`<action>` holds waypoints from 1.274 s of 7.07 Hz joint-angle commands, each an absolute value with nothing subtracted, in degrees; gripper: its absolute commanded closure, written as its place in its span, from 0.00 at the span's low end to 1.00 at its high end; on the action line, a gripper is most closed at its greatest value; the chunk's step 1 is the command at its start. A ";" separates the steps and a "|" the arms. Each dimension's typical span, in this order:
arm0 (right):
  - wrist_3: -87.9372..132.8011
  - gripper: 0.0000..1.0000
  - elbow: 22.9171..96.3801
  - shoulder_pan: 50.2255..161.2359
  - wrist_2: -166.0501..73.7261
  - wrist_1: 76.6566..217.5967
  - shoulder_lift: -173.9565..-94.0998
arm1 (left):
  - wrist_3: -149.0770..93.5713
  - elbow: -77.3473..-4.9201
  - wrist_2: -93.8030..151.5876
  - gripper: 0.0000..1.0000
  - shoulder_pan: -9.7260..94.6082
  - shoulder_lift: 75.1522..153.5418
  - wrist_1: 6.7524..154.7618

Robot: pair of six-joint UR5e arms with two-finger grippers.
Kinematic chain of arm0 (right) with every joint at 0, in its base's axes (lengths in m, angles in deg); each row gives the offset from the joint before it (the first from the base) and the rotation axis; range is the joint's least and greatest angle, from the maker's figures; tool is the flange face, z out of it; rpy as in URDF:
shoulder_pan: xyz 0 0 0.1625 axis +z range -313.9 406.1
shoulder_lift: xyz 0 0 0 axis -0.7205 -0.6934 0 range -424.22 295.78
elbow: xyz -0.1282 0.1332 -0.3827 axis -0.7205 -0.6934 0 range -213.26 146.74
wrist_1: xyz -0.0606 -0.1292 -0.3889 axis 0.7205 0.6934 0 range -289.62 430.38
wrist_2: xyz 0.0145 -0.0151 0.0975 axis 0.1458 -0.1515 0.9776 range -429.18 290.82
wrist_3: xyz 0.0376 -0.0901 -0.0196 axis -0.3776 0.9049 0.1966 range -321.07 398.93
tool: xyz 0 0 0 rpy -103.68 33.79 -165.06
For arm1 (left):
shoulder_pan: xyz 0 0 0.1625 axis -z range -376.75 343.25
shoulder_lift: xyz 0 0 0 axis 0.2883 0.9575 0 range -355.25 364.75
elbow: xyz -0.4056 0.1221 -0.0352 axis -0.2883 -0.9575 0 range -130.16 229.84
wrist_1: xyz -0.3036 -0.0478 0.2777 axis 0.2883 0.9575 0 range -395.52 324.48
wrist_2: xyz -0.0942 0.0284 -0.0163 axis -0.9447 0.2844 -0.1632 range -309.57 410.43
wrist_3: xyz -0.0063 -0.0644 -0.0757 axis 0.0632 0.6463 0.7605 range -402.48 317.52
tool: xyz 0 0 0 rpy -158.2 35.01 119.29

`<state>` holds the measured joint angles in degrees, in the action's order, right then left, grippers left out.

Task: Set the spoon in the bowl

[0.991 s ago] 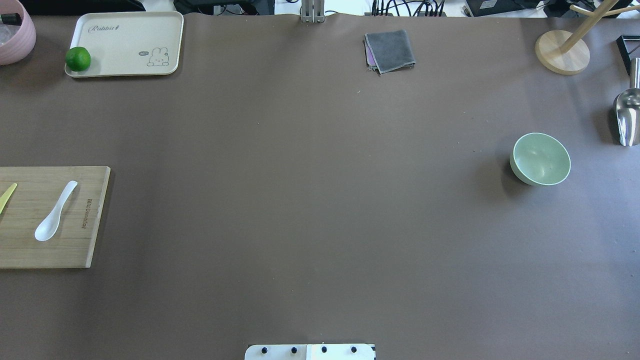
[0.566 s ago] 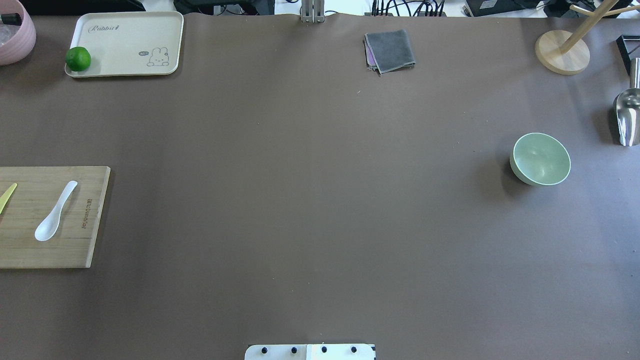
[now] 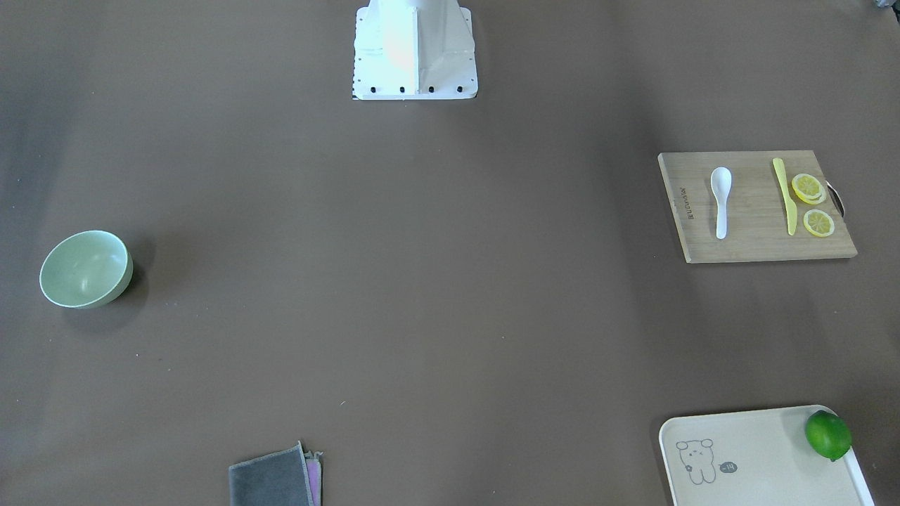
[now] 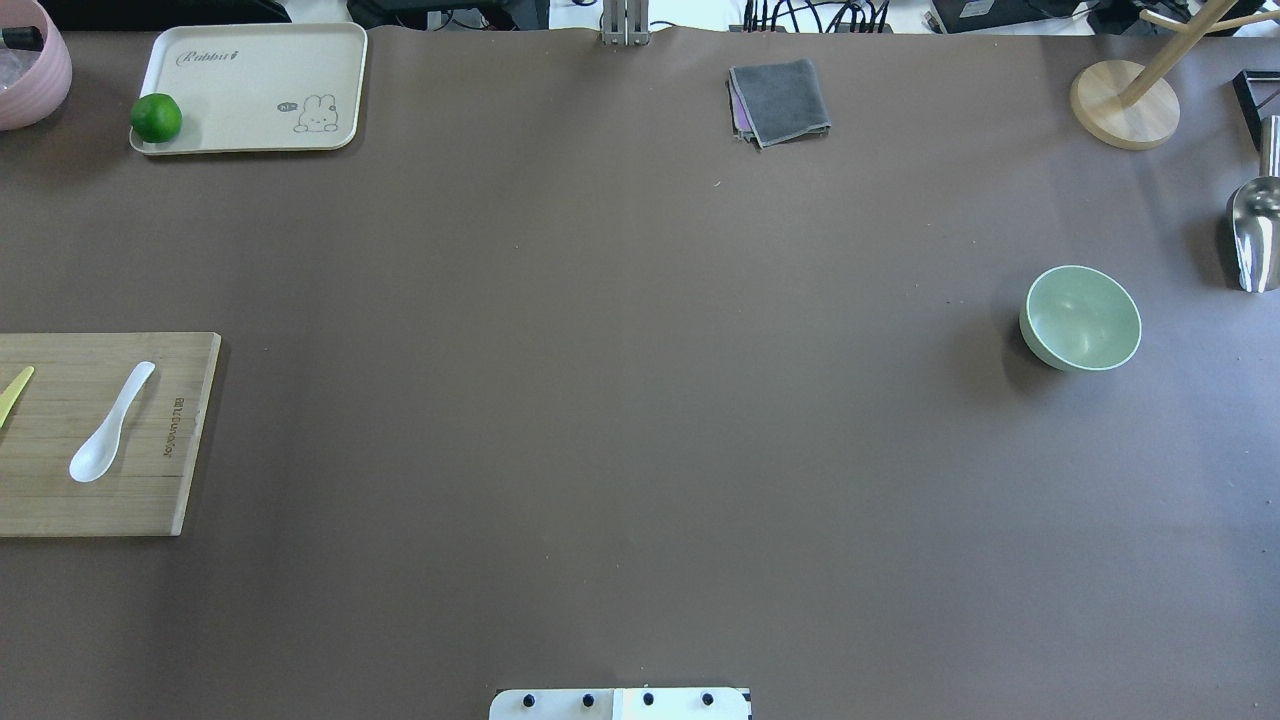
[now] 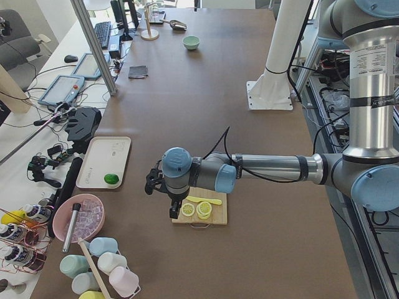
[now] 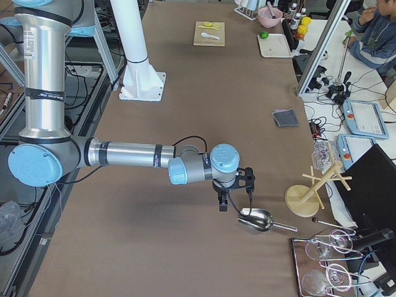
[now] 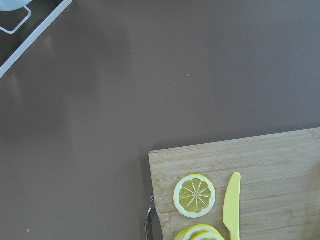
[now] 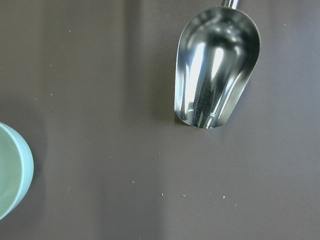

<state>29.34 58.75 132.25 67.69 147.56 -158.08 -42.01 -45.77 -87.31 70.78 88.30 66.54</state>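
Fingers (image 5: 174,210) on the left arm, open or closed unclear, should straddle the spoon (image 4: 112,422) handle crosswise near the bench's (image 4: 640,420) left edge.

Robotics laboratory. My white mounting pedestal (image 3: 415,63) is bolted to a long brown-covered table (image 4: 640,400). Around it stand aluminium frame posts (image 5: 93,47) and a side bench with teach pendants (image 6: 365,117), a keyboard (image 5: 101,34) and loose cables (image 4: 790,14). An operator (image 6: 371,34) sits nearby.
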 commanded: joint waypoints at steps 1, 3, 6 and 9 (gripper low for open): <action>29.35 0.00 58.68 132.14 67.57 147.55 -158.09 | -41.78 -45.62 -87.39 0.02 70.70 86.32 72.39; 29.27 0.00 58.76 131.80 67.57 147.46 -157.91 | -41.78 -45.79 -87.47 0.02 70.70 85.88 72.67; 28.65 0.00 58.68 131.09 68.19 143.16 -158.26 | -41.78 -45.97 -88.88 0.02 70.52 85.88 74.93; 27.08 0.00 59.02 128.12 72.14 142.89 -157.83 | -25.85 -45.88 -89.76 0.03 65.37 84.73 84.49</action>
